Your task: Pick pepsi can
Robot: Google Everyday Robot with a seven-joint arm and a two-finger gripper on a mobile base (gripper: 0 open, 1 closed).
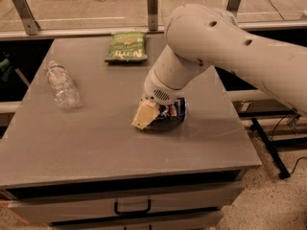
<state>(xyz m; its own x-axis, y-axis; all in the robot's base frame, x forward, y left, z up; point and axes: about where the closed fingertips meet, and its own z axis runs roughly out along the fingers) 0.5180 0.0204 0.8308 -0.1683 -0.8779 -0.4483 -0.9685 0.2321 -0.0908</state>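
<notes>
Pepsi can [178, 109]: low on the grey table [96, 143], partly hidden by the gripper [154, 118] set down at the can's left end, hold cannot be told; step judged grasping, next a sure clamp, then a lift; water bottle [62, 85] well left of the can, chip bag [126, 47] behind it.

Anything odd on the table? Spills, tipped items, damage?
No spill or damage shows. The water bottle lies on its side at the left of the table. The pepsi can, right of centre, seems to lie sideways too, with the gripper down against it. The chip bag lies flat at the back.
</notes>
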